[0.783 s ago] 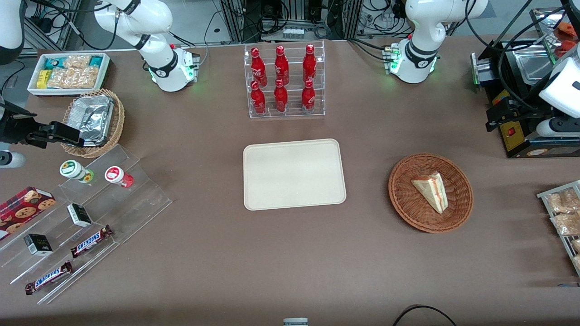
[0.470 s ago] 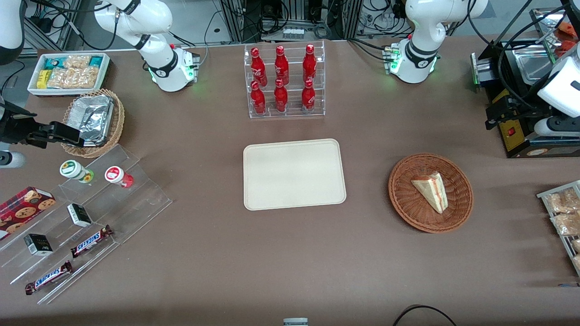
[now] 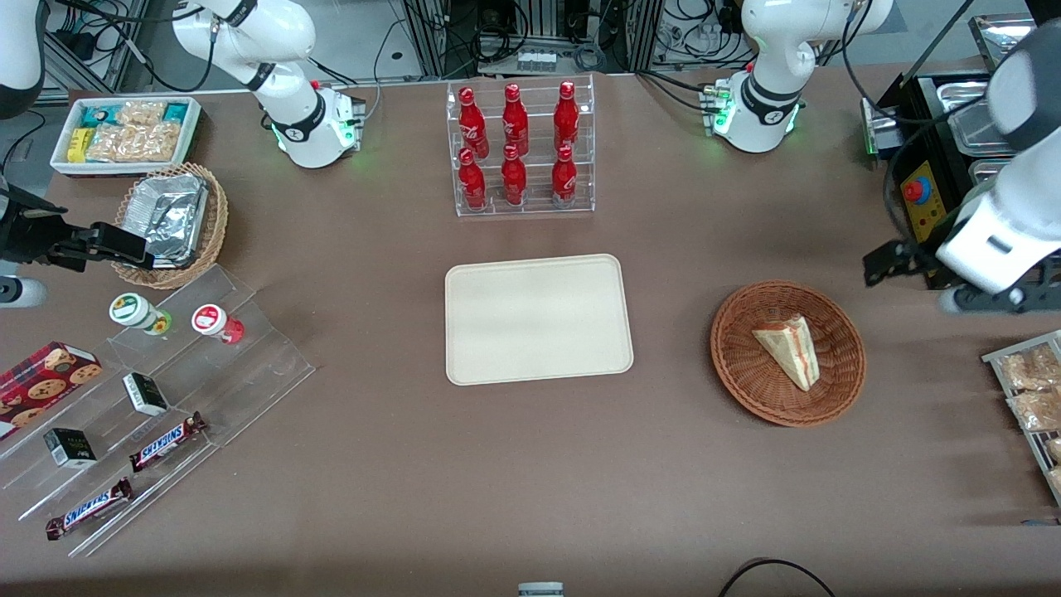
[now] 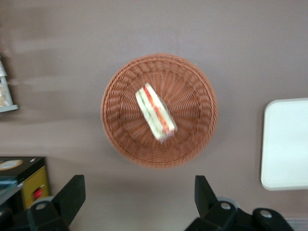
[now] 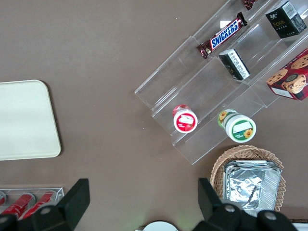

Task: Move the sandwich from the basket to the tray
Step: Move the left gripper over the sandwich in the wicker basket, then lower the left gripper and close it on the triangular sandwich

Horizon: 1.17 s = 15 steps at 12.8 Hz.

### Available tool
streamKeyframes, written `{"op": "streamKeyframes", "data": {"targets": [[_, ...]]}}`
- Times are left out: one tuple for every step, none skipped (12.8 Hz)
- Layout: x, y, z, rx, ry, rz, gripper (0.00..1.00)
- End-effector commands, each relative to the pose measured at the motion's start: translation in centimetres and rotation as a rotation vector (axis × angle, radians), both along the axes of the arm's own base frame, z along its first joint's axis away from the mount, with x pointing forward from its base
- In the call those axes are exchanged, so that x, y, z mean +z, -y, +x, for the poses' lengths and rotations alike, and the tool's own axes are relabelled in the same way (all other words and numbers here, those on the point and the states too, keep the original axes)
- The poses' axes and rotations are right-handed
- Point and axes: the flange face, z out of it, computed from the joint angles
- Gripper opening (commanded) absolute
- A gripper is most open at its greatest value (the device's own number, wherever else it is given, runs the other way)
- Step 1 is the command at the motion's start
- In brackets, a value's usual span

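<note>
The sandwich (image 3: 787, 351), a pale wedge with red and green filling along its edge, lies in the round reddish-brown basket (image 3: 746, 377) toward the working arm's end of the table. The beige tray (image 3: 539, 319) sits bare at the table's middle, beside the basket. My left gripper (image 3: 891, 265) hangs above the table just outside the basket's rim, slightly farther from the front camera than the sandwich. In the left wrist view the gripper (image 4: 137, 195) is open with only bare table between its fingers; the sandwich (image 4: 155, 111), the basket (image 4: 115, 125) and a tray (image 4: 286, 144) corner show there.
A clear rack of red bottles (image 3: 518, 149) stands farther from the front camera than the tray. A black box with a red button (image 3: 916, 195) and a wire rack of snack packets (image 3: 1028, 390) flank the working arm. A stepped acrylic stand with candy bars (image 3: 157, 390) lies toward the parked arm's end.
The left arm has swung down from beside the black box toward the basket, coming nearer to the front camera. Sandwich, basket and tray have not moved.
</note>
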Motion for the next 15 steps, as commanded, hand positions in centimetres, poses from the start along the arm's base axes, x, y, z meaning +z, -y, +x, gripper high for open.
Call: {"op": "streamKeyframes", "data": {"targets": [[-4.2,0.4,-0.9,0.169,0.036,0.024,1.00],[-5.7,0.6,-1.1,0.241,0.048,0.023,1.00],[-7.7,0.8,-1.5,0.310,0.055,0.023,1.00],[-9.4,0.9,-2.0,0.356,0.062,0.021,1.00],[-11.1,0.9,-2.5,0.400,0.072,0.017,1.00],[-12.4,1.0,-2.9,0.459,0.082,0.013,1.00],[-13.6,1.6,-3.1,0.482,0.093,0.008,1.00],[-15.4,2.0,-3.6,0.483,0.099,0.003,1.00],[-17.0,2.1,-3.9,0.489,0.115,-0.006,1.00],[-18.4,2.3,-3.8,0.498,0.111,-0.008,1.00],[-19.6,2.4,-3.7,0.495,0.099,-0.005,1.00],[-20.2,2.4,-3.7,0.497,0.089,-0.002,1.00],[-21.0,2.4,-3.7,0.501,0.084,-0.002,1.00],[-21.8,2.4,-3.8,0.502,0.079,-0.001,1.00],[-22.7,2.4,-3.8,0.502,0.084,-0.005,1.00]]}}
